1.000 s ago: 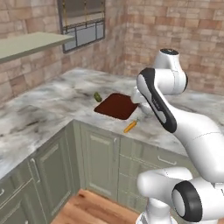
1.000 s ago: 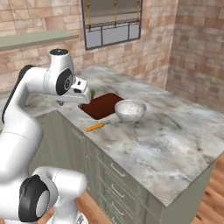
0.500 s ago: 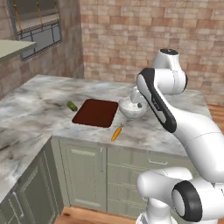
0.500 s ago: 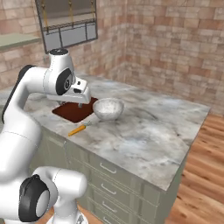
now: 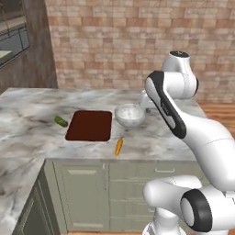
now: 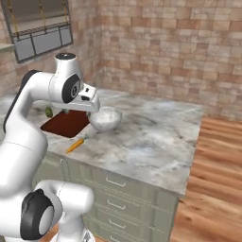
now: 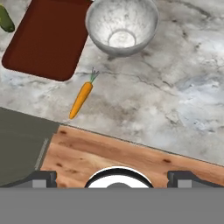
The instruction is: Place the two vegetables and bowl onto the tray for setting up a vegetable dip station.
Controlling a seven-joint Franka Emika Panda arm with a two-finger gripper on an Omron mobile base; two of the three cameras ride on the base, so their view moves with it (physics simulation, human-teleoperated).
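Counter (image 5: 41, 110) holds one cucumber (image 5: 60, 120), carrot (image 5: 119, 146), bowl (image 5: 130, 114), tray (image 5: 90, 125).

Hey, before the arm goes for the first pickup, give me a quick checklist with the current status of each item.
1. Tray free of clutter: ok, nothing lies on it.
2. Carrot reachable: ok, it lies alone on the counter near the front edge, apart from the tray.
3. Cucumber located: ok, on the counter just beside the tray's far side from the bowl.
4. Bowl upright and empty: ok, it stands next to the tray, not on it.
5. Fingers open and holding nothing: ok.
6. Gripper lined up over a target: not ok, it hangs above the counter's front edge.
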